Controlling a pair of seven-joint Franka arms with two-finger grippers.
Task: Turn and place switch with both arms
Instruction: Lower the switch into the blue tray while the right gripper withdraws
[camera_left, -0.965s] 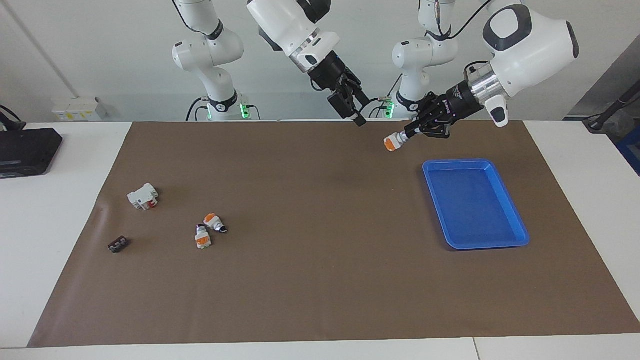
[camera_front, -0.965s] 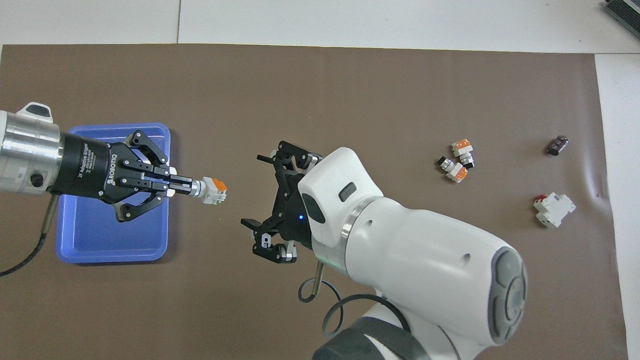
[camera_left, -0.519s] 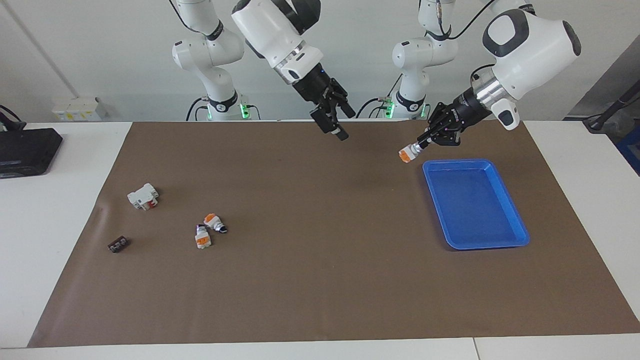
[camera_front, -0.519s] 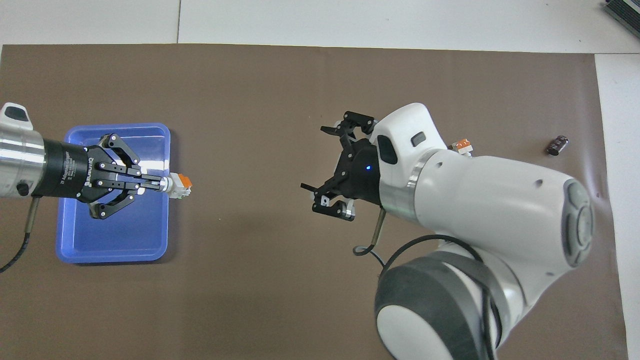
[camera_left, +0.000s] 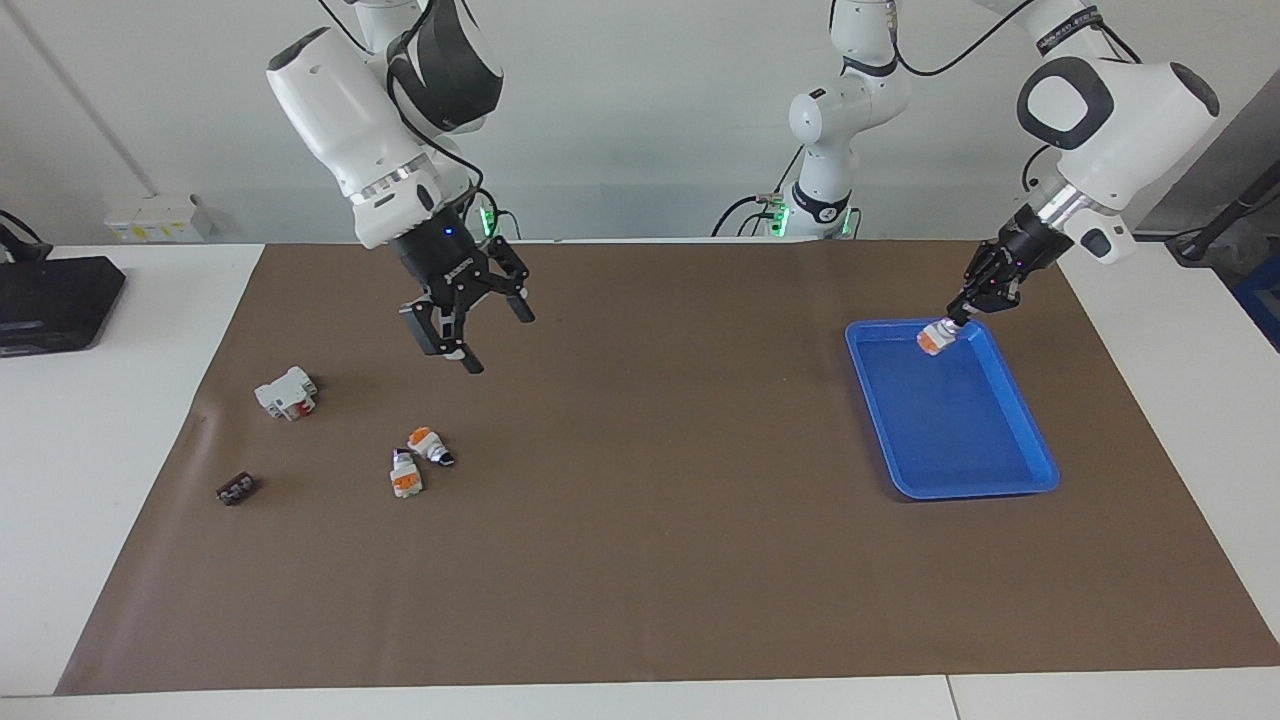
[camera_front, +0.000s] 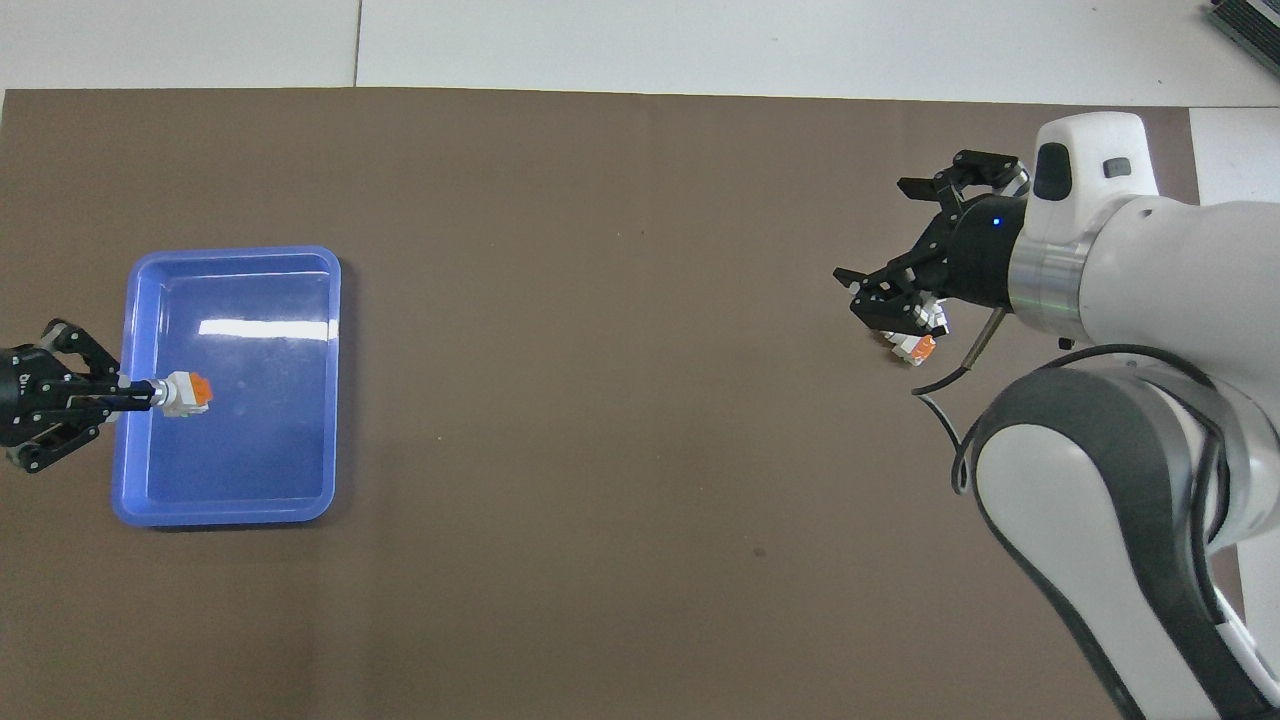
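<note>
Over the blue tray (camera_left: 1040, 470), the left hand (camera_left: 950, 322) grips the switch (camera_left: 931, 340). Letting go from up there could make it bounce out. The right hand (camera_left: 470, 335) hangs open, well apart from the tray.

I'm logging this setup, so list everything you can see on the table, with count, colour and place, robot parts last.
Held selector switch: one, white body with orange block, in the left gripper over the tray.
Loose selector switches: two, white, orange and black, side by side on the mat, toward the right arm's end.
White block with red part: one, nearer the robots than those two.
Black chunky cylindrical piece: one, near the mat's edge.
Blue plastic tray: one, toward the left arm's end.
Brown mat: one, covering the table.
Left gripper: shut on the switch.
Right gripper: open, over the mat.
</note>
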